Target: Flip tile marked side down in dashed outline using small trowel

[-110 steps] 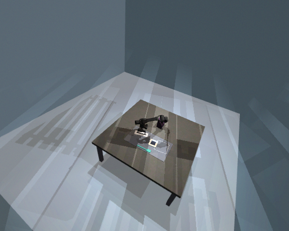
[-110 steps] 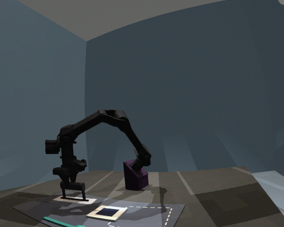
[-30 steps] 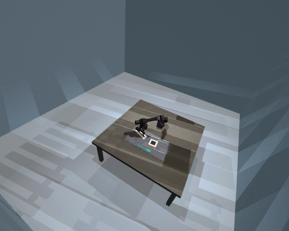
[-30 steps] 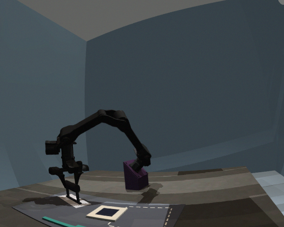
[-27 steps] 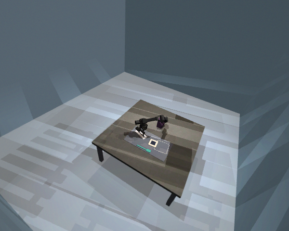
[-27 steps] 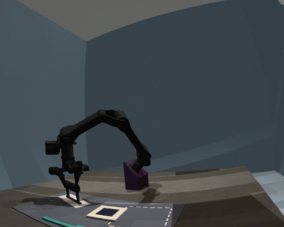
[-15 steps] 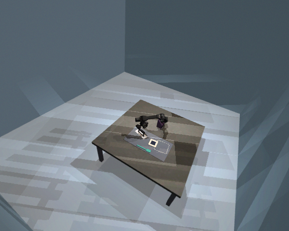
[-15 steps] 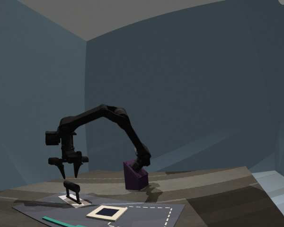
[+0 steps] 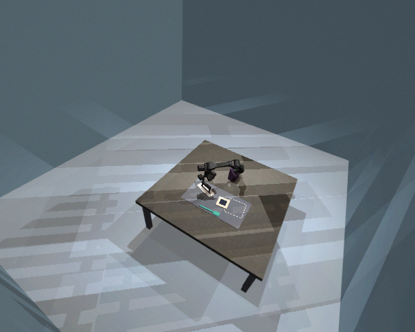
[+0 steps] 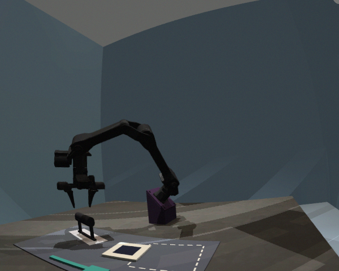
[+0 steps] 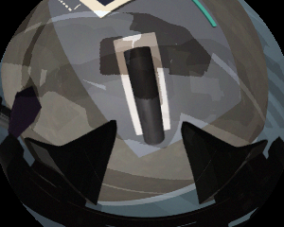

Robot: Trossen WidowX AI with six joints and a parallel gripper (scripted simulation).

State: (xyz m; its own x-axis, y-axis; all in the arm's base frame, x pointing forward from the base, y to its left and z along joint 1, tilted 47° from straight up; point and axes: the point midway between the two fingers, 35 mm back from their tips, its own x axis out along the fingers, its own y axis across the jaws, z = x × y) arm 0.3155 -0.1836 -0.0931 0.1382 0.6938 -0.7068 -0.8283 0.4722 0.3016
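The small trowel, a pale flat plate with a raised black handle (image 9: 206, 187) (image 10: 84, 219) (image 11: 144, 78), rests plate down on the grey mat (image 9: 190, 196) (image 10: 37, 246) (image 11: 199, 95). My gripper (image 10: 82, 206) (image 11: 150, 125) is open and empty above the handle, its fingertips not touching it. In the wrist view the handle's near end shows between the fingertips. The cream tile (image 9: 223, 202) (image 10: 127, 249) (image 11: 103, 11) lies flat, its dark square mark facing up. It lies mostly outside the dashed outline (image 9: 245, 204) (image 10: 203, 247), at the outline's edge nearest the trowel.
A teal flat-bladed tool (image 9: 209, 209) (image 10: 96, 267) (image 11: 205, 15) lies on the mat, on the tile's side away from the arm base. The purple arm base (image 9: 232, 174) (image 10: 161, 211) (image 11: 26, 111) stands on the brown table (image 9: 179, 218) behind the mat.
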